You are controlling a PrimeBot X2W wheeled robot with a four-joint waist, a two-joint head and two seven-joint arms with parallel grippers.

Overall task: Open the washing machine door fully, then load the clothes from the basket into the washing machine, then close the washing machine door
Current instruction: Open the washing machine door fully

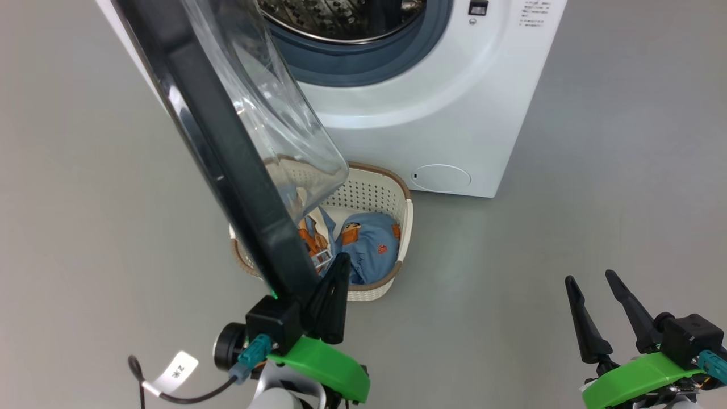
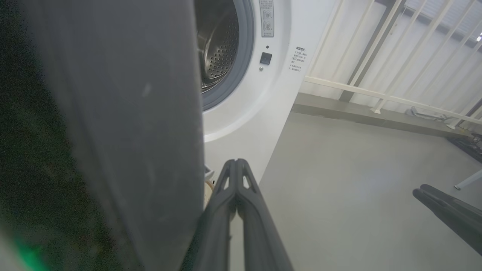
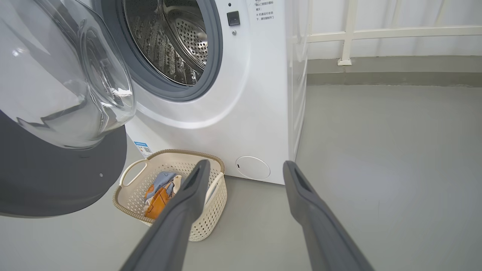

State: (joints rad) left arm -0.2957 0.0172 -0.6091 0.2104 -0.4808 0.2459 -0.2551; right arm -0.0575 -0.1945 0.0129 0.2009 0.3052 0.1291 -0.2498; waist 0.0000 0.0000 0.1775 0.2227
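Black-fingered left gripper [image 1: 341, 262], pinched shut on nothing, lies just beside the inner edge of the door [image 1: 227, 147]. Right gripper [image 1: 590, 276] is spread wide and idle. Door is swung well out; whether fully, unclear. Basket [image 1: 363, 193] sits before the washing machine [image 1: 426, 125], clothes [image 1: 369, 244] inside. Drum [image 1: 341, 17] appears empty: loading and closing are left.

basket [image 1: 372, 187] on floor [image 1: 568, 238] before washing machine [image 1: 431, 113] | clothes [image 1: 369, 244] in basket | door [image 1: 227, 153] stands out at machine's left, beside basket's left
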